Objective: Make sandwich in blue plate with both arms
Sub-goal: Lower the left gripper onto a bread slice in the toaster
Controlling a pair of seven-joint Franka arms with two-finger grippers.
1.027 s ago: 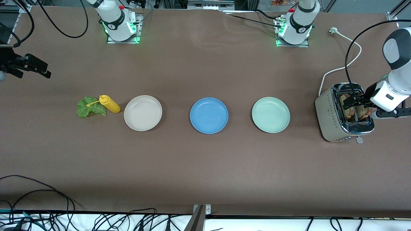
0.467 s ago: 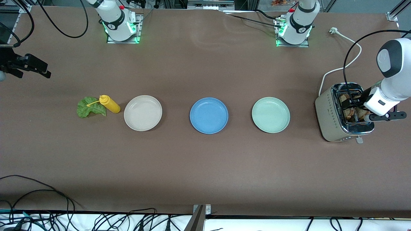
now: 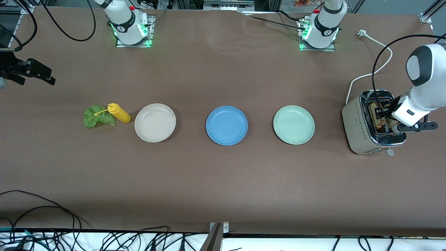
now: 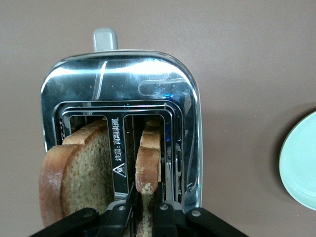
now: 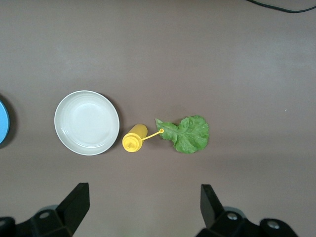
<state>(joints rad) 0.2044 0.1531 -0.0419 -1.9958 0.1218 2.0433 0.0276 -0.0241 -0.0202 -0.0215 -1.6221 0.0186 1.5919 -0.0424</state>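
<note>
Left pincer (image 4: 143, 213) pinches 1 bread slice (image 4: 147, 163) in toaster (image 4: 123, 74).

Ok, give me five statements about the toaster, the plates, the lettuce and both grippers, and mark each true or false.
1. The left gripper is shut on a tan bread slice standing in the chrome two-slot toaster. True.
2. The round blue plate holds a bread slice. False: nothing lies on it.
3. The ruffled green lettuce leaf lies on the round cream-white plate. False: it lies on the table beside the yellow squeeze bottle.
4. The right gripper is open. True.
5. The toaster's other slot is empty. False: a second bread slice stands there.
</note>
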